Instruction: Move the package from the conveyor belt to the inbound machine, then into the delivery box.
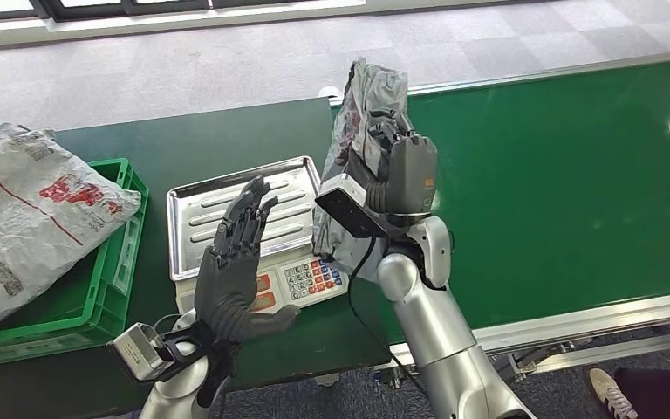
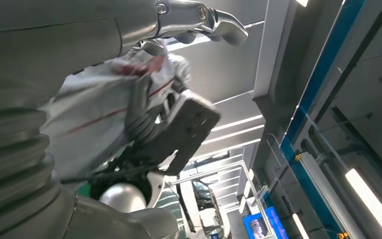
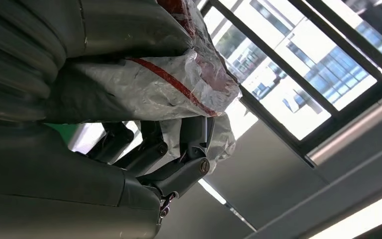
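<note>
The right hand gripped the package aloft, clear of the conveyor belt and just above the inbound machine, while the left hand hovered spread; weighing and the delivery box remained outstanding.

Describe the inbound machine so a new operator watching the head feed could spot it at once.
Start at the dark green table left of the green conveyor belt. The inbound machine sits on it, between the green crate and the belt. It alone has a ribbed steel tray on top and a keypad with red buttons on the front; the left hand hovers over it.
</note>
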